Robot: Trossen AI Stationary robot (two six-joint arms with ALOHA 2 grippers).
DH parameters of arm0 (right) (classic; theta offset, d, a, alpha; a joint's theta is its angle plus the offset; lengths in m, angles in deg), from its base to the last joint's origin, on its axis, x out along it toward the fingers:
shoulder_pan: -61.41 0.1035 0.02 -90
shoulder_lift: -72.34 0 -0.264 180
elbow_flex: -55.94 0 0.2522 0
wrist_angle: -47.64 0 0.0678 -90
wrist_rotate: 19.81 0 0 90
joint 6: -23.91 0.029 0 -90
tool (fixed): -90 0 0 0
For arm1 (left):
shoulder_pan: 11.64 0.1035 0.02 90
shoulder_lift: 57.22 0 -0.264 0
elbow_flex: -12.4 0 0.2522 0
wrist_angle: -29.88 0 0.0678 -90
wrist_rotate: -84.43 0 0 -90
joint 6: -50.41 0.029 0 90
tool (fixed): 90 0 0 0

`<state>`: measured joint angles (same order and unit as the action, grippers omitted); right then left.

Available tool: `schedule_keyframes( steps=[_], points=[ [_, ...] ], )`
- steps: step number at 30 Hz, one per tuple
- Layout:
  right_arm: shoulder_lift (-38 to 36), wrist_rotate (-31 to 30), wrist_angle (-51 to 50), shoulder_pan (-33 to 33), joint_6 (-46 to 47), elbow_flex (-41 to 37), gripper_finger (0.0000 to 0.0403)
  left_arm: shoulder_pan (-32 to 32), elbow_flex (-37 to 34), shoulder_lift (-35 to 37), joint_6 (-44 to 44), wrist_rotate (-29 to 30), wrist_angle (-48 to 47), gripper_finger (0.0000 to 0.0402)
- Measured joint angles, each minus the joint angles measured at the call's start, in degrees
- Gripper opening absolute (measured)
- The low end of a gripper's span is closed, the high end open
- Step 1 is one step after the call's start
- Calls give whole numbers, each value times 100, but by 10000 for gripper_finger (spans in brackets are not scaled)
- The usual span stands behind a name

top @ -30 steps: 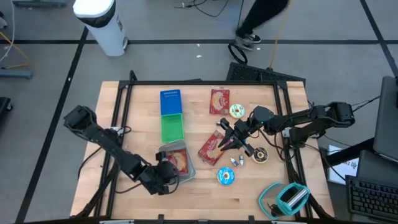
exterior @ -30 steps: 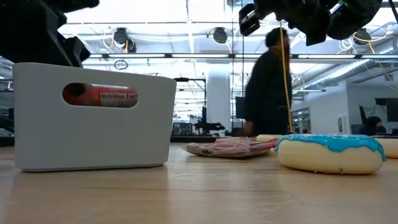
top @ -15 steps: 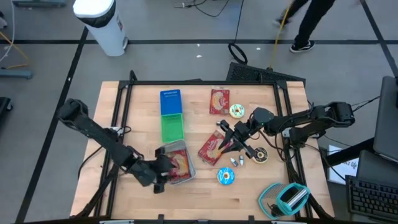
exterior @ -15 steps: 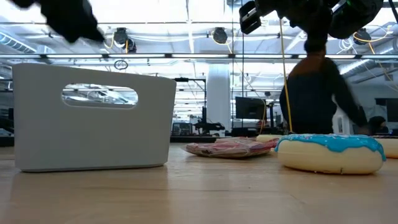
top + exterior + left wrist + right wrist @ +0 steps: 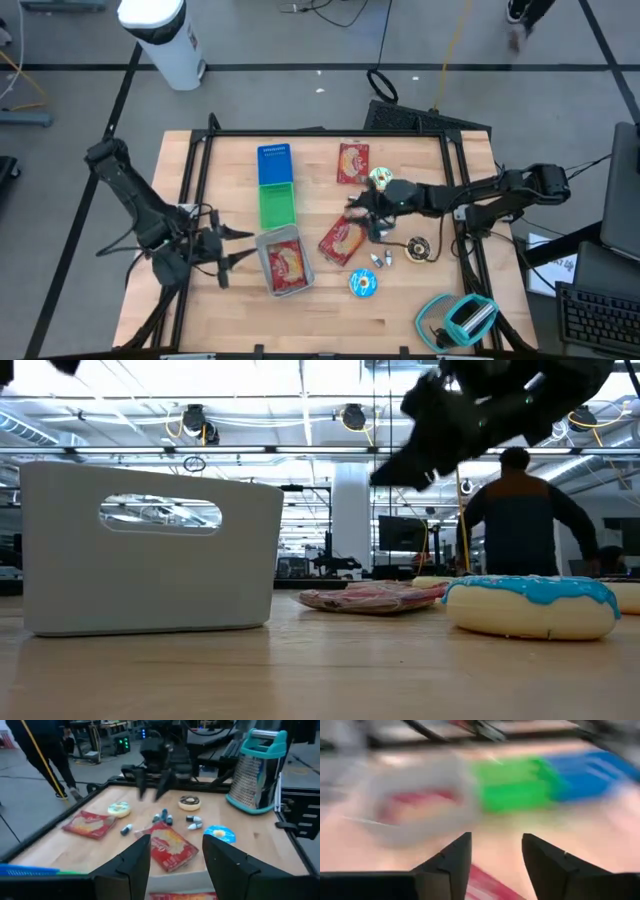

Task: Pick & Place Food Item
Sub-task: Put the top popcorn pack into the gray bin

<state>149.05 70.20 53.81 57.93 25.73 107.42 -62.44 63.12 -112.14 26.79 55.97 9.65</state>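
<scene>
Bin point(image 5: 281, 262): held a red packet point(image 5: 288, 263) | left gripper point(image 5: 232, 247): beside bin, fingers apart, empty | right gripper point(image 5: 362, 212): above second packet point(image 5: 341, 241), fingers apart

red snack packet point(image 5: 286, 263) flat in grey bin point(image 5: 266, 247) — second packet point(image 5: 341, 241) on table.

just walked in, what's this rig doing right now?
Pick and place of food items. One red snack packet already lies in the grey bin. The left gripper hangs beside the bin, jaws open and empty. The right gripper is over the middle of the table, jaws open, above a second red packet lying flat on the wood. Doughnuts, small pieces and a grater sit untouched nearby.
</scene>
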Motion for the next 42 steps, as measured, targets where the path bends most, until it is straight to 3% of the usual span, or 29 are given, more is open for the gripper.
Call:
schedule_keyframes(
  steps=[2,5,11,15,19,26,30,37,42],
  points=[
    [0,-493,-413,-209,-132,0,183,104,-249,149,137,-202,505,182],
    [0,-553,-1061,-661,-150,76,195,370,-546,265,606,-808,1319,182],
    [292,-142,-2204,-1450,-407,652,197,1305,-765,570,1588,-2908,1897,182],
    [583,535,-2072,-1600,-409,950,192,2025,-964,928,1818,-3647,1843,182],
    [976,747,-1967,-1264,-762,1090,191,2600,-1382,1433,1852,-4262,1878,182],
    [1461,-240,-2235,-1234,-1448,1269,191,3252,-2342,2458,1689,-4504,2508,182],
    [1661,-317,-2494,-1579,-1459,1377,186,3376,-2638,2867,1687,-4509,2925,182],
    [2012,-327,-2576,-2054,-1790,1377,184,3429,-2676,2994,1686,-4505,2908,182],
    [2176,-685,-2606,-2135,-1902,1379,180,3429,-2676,2959,1535,-4505,2851,182]
  ],
)
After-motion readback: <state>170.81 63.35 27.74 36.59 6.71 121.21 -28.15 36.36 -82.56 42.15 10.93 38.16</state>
